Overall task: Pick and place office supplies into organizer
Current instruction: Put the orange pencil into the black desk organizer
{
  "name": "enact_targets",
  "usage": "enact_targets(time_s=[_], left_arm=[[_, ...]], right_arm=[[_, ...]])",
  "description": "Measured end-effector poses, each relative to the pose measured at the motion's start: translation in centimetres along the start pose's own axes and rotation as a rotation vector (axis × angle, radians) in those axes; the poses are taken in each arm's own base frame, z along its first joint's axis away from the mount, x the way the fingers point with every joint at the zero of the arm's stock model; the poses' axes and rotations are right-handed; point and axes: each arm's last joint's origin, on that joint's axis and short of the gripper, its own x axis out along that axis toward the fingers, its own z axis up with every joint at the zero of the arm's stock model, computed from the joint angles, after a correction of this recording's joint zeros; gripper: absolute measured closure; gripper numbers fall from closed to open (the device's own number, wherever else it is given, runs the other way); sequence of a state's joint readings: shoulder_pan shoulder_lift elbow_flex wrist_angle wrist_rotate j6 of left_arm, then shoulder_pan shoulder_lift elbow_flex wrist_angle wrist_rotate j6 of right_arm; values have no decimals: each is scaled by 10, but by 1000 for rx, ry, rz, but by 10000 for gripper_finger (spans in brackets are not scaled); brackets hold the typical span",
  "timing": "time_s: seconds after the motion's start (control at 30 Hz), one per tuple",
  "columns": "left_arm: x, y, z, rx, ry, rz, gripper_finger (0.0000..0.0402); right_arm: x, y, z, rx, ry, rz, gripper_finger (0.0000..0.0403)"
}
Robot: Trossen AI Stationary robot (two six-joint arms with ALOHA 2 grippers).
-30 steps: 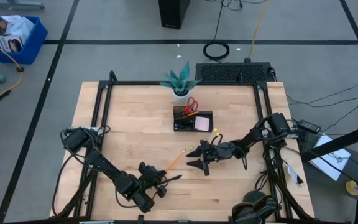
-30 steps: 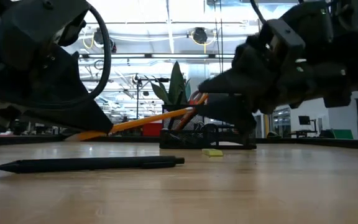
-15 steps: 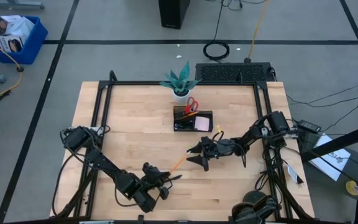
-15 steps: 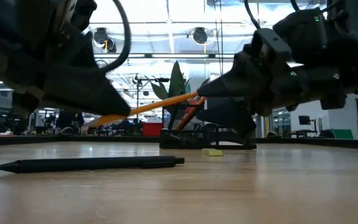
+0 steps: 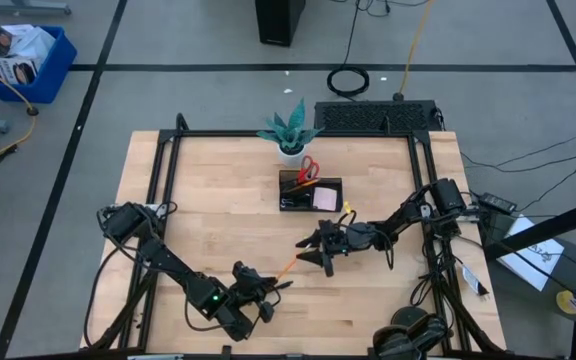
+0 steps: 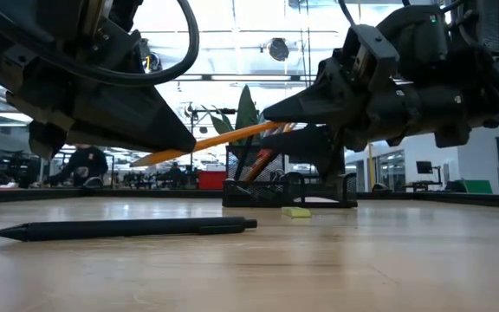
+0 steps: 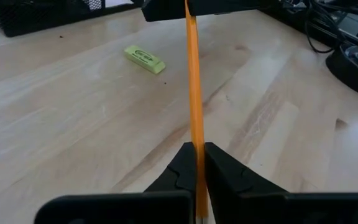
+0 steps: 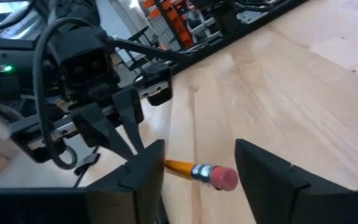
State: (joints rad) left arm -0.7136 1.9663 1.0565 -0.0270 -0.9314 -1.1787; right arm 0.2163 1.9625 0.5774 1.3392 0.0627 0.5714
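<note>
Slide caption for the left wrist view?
Left tool shut on an orange pencil above the wooden table, yellow-green eraser beyond.

In the high view, the contents of the organizer [image 5: 310,193] are too small to be told apart, except for red scissors handles [image 5: 309,167] and a pink sticky-note pad. The far end of the orange pencil [image 7: 192,81] is covered by the right gripper [image 7: 194,7] in the left wrist view. In the low view, the left gripper [image 6: 176,143] is cut off by the left edge, and the organizer is partly hidden behind the right gripper.
</note>
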Motion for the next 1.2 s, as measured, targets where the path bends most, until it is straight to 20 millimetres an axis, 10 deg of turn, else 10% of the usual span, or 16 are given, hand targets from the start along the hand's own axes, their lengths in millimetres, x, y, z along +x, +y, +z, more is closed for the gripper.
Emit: enact_targets(time_s=[0.4,0.67,1.2], left_arm=[[2,2,0,20,4,8,372],[-4,4,23,51,-5,26,366],[-102,36,91,184,-273,133,364]], right_arm=[[0,6,3,-28,1,99,387],[-1,12,3,-31,-21,112,380],[-12,29,37,-250,-56,71,386]])
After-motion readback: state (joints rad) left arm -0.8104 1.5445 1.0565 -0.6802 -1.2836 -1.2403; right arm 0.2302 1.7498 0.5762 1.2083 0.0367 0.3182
